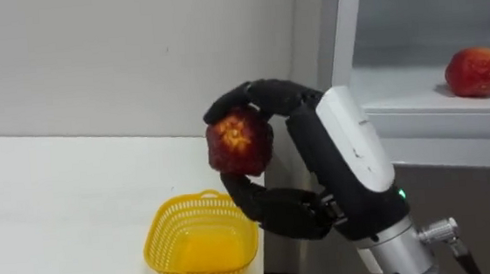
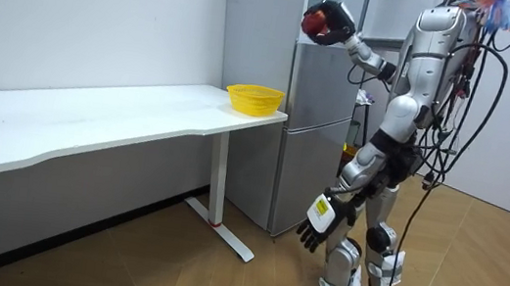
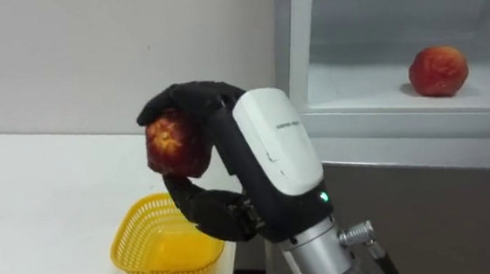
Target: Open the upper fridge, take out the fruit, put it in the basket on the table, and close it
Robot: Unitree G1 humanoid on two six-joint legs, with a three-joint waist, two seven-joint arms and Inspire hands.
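One red fruit (image 1: pixel 238 142) gripped by fingers of right hand (image 1: pixel 351 146) near basket (image 1: pixel 202 241) at bench (image 1: pixel 57 195) corner, seemingly bound there | second fruit (image 1: pixel 476 72) on fridge shelf (image 1: pixel 418 106) | left hand (image 2: pixel 315 233) slack.

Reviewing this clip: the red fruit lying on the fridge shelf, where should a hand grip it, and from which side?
Probably round its widest middle, coming in from the fridge's open front and slightly above. The red fruit is roundish and sits alone on the white shelf, so its sides are free while the shelf blocks its underside; fingers on one side, thumb opposite.
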